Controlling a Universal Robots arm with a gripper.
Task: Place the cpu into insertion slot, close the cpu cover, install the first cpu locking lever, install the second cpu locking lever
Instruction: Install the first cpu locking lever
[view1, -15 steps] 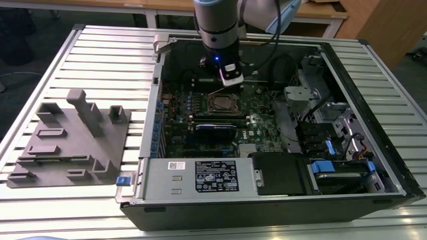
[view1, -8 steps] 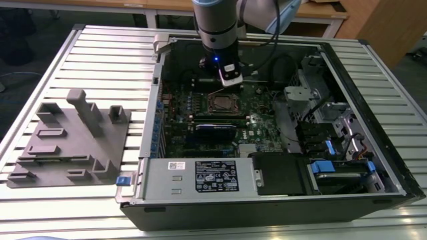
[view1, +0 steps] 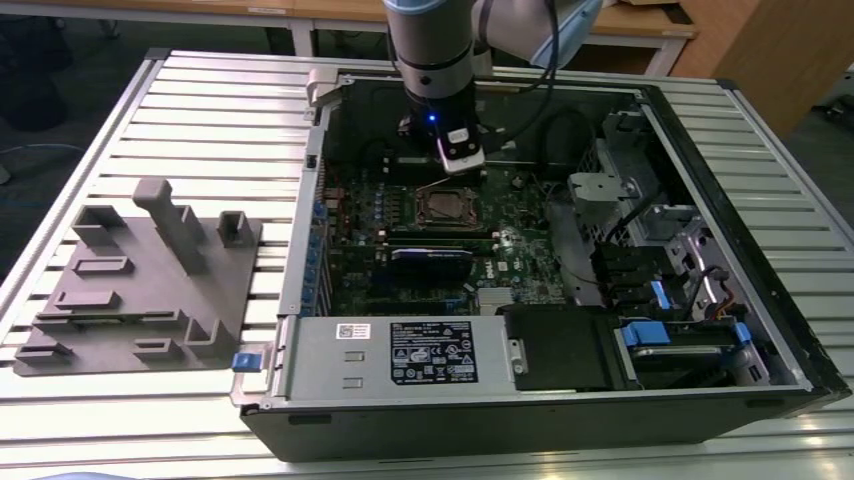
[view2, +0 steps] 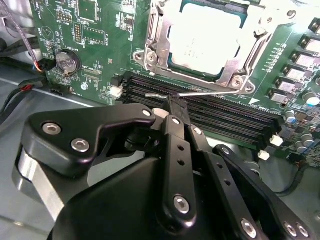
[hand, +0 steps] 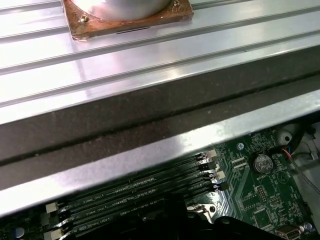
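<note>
A: Is the cpu (view2: 207, 42) seated?
B: Yes — it lies in the insertion slot (view2: 159, 50), cover apparently down; the gripper (view2: 175, 107) hovers beside it, jaws pressed together; levers — hard to judge.

Single arm (view1: 434, 45) descends near-vertical from above, wrist pointing straight down. Gripper (view2: 176, 106) in second wrist view: black fingers (view2: 172, 150) pressed together, tips converged to narrow point, nothing between them.

cpu (view2: 207, 42): grey, flat, seated in insertion slot (view1: 442, 209) | cpu cover (view2: 161, 35): closed
</note>
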